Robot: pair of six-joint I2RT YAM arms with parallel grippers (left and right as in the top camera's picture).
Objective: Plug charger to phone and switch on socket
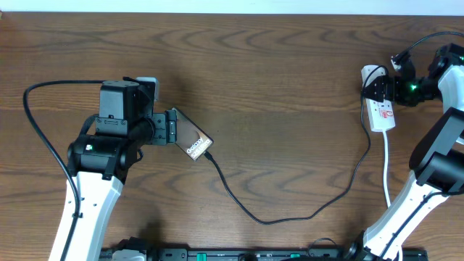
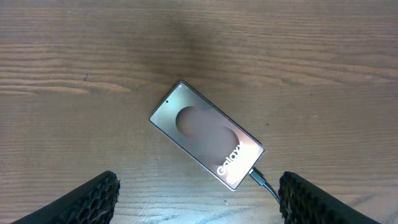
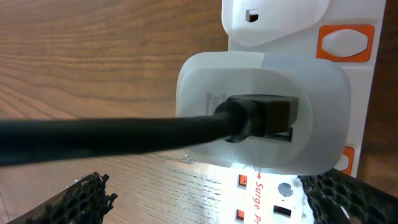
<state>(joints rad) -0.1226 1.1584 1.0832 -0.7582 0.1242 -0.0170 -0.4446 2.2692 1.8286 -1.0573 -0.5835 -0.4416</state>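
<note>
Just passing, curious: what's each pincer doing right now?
Left pincer: open, empty, by the phone.
Right pincer: open, empty, at the socket.

The left arm (image 1: 94,196) rises from the near edge and bends rightward, the left gripper (image 2: 198,198) facing down with jaws spread wide, while the right arm (image 1: 402,206) reaches far right, the right gripper (image 3: 211,202) likewise parted wide.

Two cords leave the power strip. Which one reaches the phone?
The thin black cable, looping across to the phone's end. The thicker white cord heads for the table's front edge.
</note>
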